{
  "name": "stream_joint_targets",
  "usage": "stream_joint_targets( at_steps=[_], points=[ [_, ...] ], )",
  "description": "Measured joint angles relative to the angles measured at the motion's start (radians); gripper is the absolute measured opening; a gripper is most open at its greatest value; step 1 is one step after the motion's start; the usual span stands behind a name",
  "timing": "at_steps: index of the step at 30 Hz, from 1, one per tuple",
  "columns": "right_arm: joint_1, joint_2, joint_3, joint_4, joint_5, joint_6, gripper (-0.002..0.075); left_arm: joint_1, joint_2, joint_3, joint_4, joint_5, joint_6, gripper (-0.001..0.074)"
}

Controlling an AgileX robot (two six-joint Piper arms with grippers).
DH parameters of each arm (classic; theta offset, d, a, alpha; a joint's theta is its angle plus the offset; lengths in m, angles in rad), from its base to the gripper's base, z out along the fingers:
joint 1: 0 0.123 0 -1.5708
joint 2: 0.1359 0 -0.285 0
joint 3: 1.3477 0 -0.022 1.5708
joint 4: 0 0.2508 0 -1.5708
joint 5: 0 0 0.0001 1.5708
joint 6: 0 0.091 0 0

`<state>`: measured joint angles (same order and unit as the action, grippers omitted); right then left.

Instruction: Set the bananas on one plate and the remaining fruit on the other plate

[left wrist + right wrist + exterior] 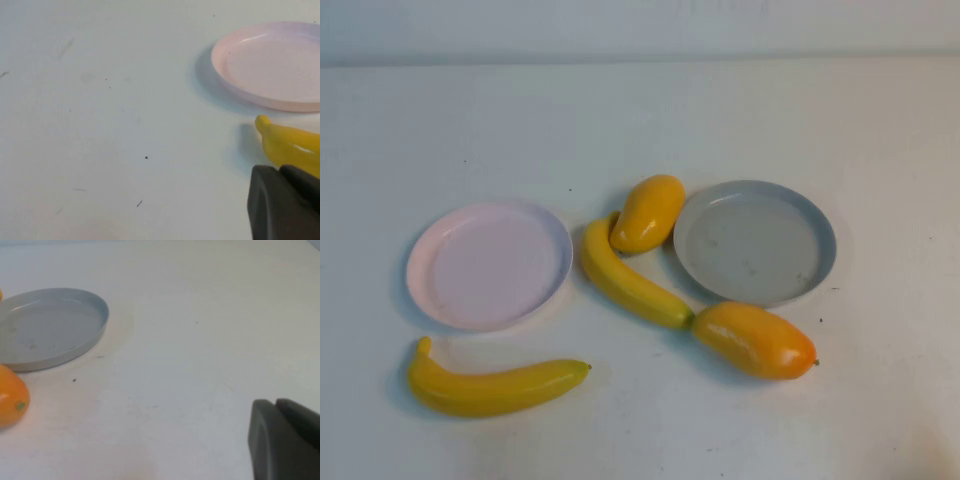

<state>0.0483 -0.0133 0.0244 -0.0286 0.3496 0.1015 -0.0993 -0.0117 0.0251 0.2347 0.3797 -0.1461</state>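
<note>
From the high view, the pink plate (488,265) lies left and the grey plate (756,242) right, both without fruit; one banana (630,282) lies between them, touching both mangoes (648,212) (756,339), and the other banana (492,386) lies near the pink plate. In the left wrist view, the left gripper (285,202) is beside a banana tip (290,142); in the right wrist view, the right gripper (285,440) is over the bare table (200,340). Both are shut and empty.

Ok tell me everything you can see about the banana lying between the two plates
The middle banana is long, curved, glossy bright yellow, plastic-looking. It lies flat on the white table, running diagonally between the pink plate and grey-blue plate, on neither. Its far end touches the upper mango; its near end meets the lower mango. No gripper is near it.
</note>
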Motion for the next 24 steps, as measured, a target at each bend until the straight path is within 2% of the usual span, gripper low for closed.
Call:
stream_joint_targets(
  at_steps=[8,18,24],
  points=[
    [0.000,0.000,0.000,0.000,0.000,0.000,-0.0015,0.000,0.000,0.000,-0.003,0.000,0.000,-0.0005],
    [0.000,0.000,0.000,0.000,0.000,0.000,-0.0016,0.000,0.000,0.000,-0.162,-0.112,-0.007,-0.0005],
    [0.000,0.000,0.000,0.000,0.000,0.000,-0.0015,0.000,0.000,0.000,-0.222,-0.191,-0.106,-0.0005]
  ],
)
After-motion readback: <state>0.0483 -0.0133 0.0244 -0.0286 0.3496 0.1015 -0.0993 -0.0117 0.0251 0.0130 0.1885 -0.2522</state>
